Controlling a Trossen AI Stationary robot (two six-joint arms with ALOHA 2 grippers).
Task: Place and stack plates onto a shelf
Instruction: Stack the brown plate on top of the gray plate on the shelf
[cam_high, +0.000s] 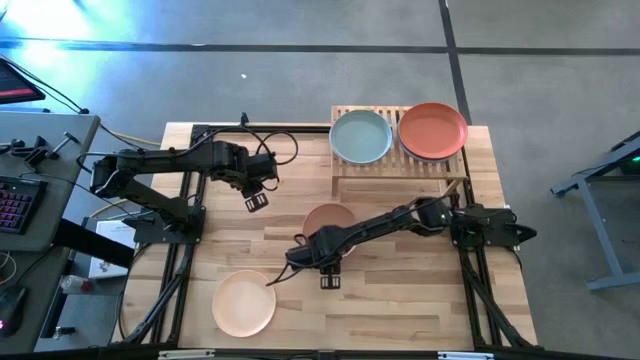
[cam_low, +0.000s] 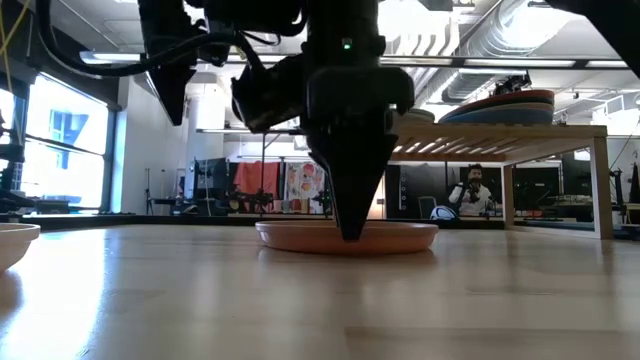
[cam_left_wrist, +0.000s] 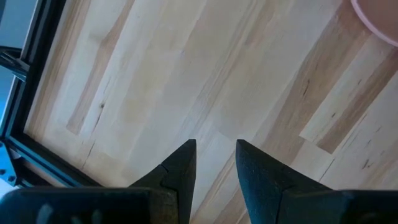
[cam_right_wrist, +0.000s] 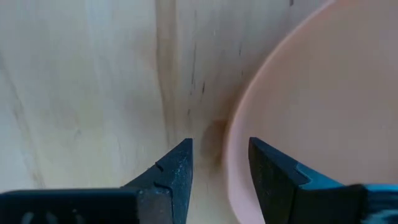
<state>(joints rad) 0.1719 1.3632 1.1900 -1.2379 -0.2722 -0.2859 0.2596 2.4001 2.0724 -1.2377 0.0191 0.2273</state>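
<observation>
The tan-pink plate (cam_high: 330, 216) lies flat on the table. My right gripper (cam_high: 322, 252) points down at its near rim (cam_low: 345, 238). It is open, with the rim (cam_right_wrist: 231, 155) between its fingers, one over the plate's inside and one over the table. The peach plate (cam_high: 243, 303) lies near the table's near edge. The shelf (cam_high: 400, 165) stands at the far right and bears a pale sage plate (cam_high: 360, 137) and an orange-red plate (cam_high: 433, 130). My left gripper (cam_high: 256, 198) hovers open above bare wood (cam_left_wrist: 216, 144), left of the tan-pink plate. My right gripper comes from above, pointing down, with its open fingers on either side of the tan-pink plate's near rim (cam_right_wrist: 231, 155). I cannot tell whether a fingertip touches the plate. The plate lies flat on the table.
Both arms' bases and black frame rails (cam_high: 180, 250) run along the table's left and right sides. Bare wood lies between the two loose plates and in front of the shelf. A person (cam_low: 472, 190) shows in the room beyond the table.
</observation>
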